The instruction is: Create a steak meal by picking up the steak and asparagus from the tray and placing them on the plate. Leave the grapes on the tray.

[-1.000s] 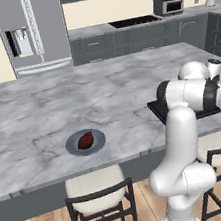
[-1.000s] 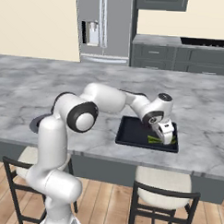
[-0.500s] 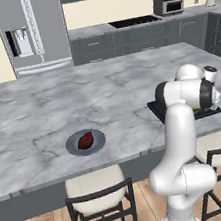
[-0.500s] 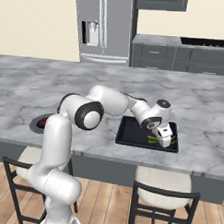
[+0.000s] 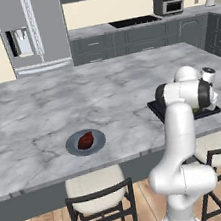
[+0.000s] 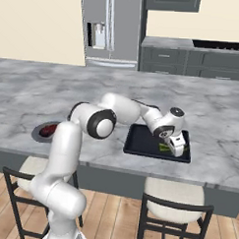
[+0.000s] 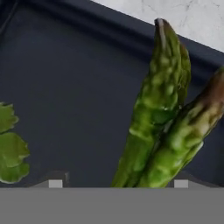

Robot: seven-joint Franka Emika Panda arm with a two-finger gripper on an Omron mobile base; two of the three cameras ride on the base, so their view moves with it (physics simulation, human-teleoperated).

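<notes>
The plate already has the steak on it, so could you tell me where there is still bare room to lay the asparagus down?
The steak covers the middle of the plate, leaving only a bare ring along the rim, so that is tight. Marble counter lies open between plate and tray. The tray's left half is bare; its right end is crowded by the gripper over the asparagus.
</notes>
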